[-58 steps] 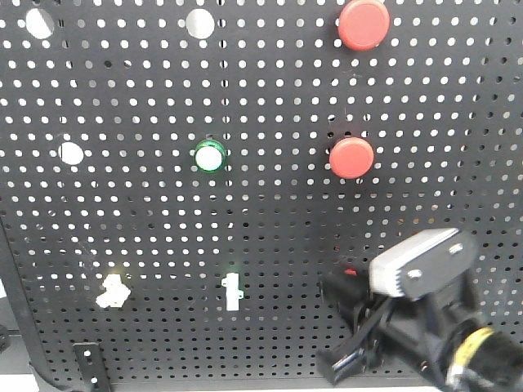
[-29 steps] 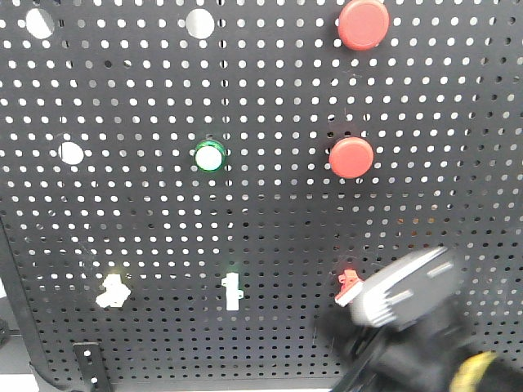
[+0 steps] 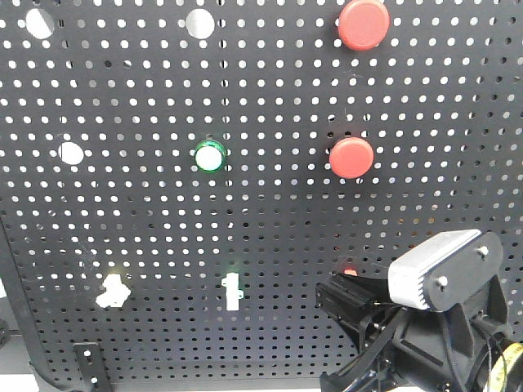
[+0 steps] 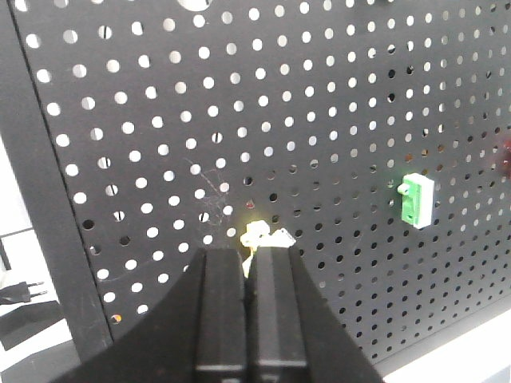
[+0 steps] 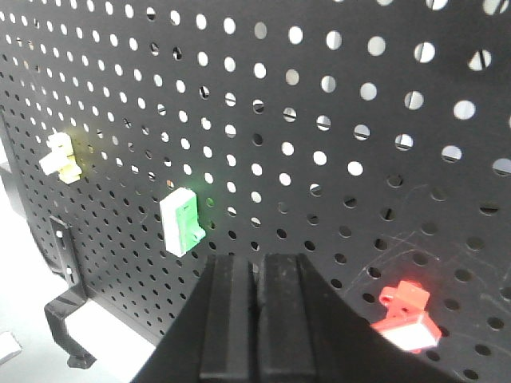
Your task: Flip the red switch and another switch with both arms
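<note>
Fingers pressed together, clamping nothing, on the right black gripper [image 5: 257, 267], with the small red toggle switch with a white lever tip [image 5: 409, 315] just right of its tips and apart from them on the black perforated metal panel [image 5: 359, 120], and the green-and-white toggle [image 5: 184, 222] off to their left. Likewise drawn together and empty on the left black gripper [image 4: 249, 259], with the small pale yellow toggle switch [image 4: 263, 237] right beyond its tips, contact impossible to tell. Seen from the front, the right arm's silver-grey boxy block [image 3: 437, 265] beside black fingers just below the red switch.
</note>
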You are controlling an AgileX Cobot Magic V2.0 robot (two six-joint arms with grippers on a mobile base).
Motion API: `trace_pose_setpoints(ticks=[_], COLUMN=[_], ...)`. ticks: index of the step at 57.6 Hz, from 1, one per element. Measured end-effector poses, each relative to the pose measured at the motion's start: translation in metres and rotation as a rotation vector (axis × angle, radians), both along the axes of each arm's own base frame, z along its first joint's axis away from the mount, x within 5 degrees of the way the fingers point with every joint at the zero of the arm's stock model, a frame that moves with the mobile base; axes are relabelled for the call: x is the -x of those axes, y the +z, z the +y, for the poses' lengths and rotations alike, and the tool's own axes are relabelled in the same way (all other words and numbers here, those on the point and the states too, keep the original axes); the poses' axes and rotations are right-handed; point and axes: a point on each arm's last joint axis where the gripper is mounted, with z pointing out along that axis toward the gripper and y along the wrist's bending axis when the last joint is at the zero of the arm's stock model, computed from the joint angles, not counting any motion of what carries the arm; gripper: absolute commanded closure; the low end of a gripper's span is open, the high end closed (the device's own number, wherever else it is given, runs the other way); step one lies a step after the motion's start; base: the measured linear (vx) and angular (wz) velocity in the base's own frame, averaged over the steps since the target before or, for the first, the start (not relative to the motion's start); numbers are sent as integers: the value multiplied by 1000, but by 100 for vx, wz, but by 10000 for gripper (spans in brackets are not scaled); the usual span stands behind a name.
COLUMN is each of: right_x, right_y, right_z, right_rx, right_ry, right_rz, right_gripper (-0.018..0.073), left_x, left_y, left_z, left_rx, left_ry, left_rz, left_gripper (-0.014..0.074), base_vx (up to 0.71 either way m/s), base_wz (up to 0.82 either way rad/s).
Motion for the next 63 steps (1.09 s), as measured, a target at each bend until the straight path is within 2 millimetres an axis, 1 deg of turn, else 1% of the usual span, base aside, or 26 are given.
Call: trace_pose_setpoints(ticks=[18,25,30,35,39,41,46,51,63], right_x=[0,0,0,0,0,0,0,0,0], right_y=[0,0,0,0,0,0,0,0,0], right_z=[0,0,0,0,0,0,0,0,0], right_rx=[-1,-1,-1,-1,-1,-1,-1,-1,0], right_ry=[0,0,0,0,0,0,0,0,0], right_rz=[0,0,0,0,0,0,0,0,2], right_gripper=[566,566,566,566,566,566,566,566,566], left_x=[0,6,18,33,45,50,60,66,68], left_y=[0,-6,-18,-37,-61,-78,-104,-111,-119], left_z=[0,7,15,25,32,35,39,42,43], left_rx=[-10,-38,-29,4,42,62,108,141,130], left_ry=[2,38,85,145,194,220,259,285,301], left_rz=[-1,-2,-11,-17,-15,2,13,33,109], left_gripper=[594,594,594,594,594,594,594,594,594], base_vx=[0,0,0,0,0,0,0,0,0], base_wz=[0,0,0,0,0,0,0,0,0])
